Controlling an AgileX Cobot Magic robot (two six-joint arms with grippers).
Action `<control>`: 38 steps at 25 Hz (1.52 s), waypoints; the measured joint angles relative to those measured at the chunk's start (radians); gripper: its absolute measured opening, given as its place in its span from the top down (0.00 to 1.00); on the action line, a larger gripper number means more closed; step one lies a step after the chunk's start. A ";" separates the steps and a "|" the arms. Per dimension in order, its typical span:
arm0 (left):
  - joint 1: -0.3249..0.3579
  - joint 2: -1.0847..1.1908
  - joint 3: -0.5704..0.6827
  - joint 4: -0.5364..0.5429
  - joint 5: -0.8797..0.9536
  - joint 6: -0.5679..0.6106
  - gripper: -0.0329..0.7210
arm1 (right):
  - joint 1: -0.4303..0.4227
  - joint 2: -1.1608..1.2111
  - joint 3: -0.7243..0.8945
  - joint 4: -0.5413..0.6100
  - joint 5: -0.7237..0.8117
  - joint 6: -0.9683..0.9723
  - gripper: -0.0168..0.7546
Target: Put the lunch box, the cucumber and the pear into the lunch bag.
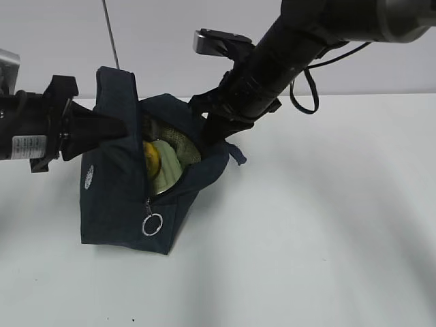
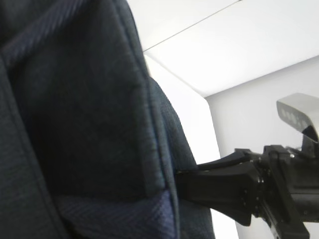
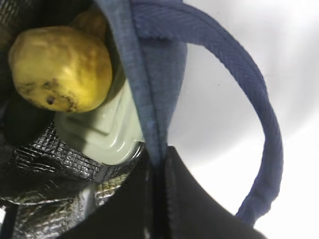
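Sitting on a white table (image 1: 327,238) with lots of bare room to its right, the lunch bag (image 1: 119,204) is holding the pear (image 3: 60,67) and lunch box (image 3: 107,132), while the left gripper (image 1: 122,128) and right gripper (image 3: 157,194) are pinching its edges.

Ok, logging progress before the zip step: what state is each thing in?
lunch bag: unzipped, mouth held open
pear: inside bag, on the lunch box
lunch box: inside bag, lid on
left gripper: shut on bag's edge
right gripper: shut on bag's rim
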 joint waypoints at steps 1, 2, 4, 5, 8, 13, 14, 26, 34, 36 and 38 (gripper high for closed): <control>-0.004 0.000 -0.015 0.010 0.000 0.000 0.98 | -0.003 -0.012 0.000 -0.026 0.008 0.011 0.97; -0.013 0.000 -0.029 0.017 -0.001 0.000 0.98 | -0.006 -0.028 0.000 -0.063 0.019 0.028 0.97; -0.037 0.000 -0.062 0.027 -0.005 0.000 0.98 | -0.012 -0.058 0.000 -0.147 0.049 0.070 0.97; -0.054 0.001 -0.079 0.034 -0.009 0.000 0.98 | -0.014 -0.075 0.000 -0.183 0.065 0.092 0.97; -0.114 0.008 -0.125 0.054 -0.036 0.000 0.98 | -0.019 -0.122 0.000 -0.295 0.105 0.144 0.97; -0.201 0.043 -0.148 0.055 -0.093 0.000 0.98 | -0.020 -0.175 0.000 -0.440 0.172 0.229 0.97; -0.212 0.056 -0.149 0.054 -0.102 0.000 0.98 | -0.020 -0.177 0.000 -0.466 0.186 0.238 0.97; -0.238 0.138 -0.156 0.011 -0.097 0.000 0.98 | -0.020 -0.144 0.000 -0.484 0.205 0.277 0.95; -0.238 0.139 -0.156 0.006 -0.101 0.000 0.98 | -0.020 -0.127 0.000 -0.450 0.124 0.277 0.45; -0.238 0.139 -0.156 0.006 -0.103 0.000 0.98 | -0.020 -0.127 0.000 -0.450 0.126 0.277 0.37; -0.238 0.139 -0.156 0.006 -0.103 0.000 0.98 | -0.020 -0.127 0.000 -0.445 0.133 0.277 0.34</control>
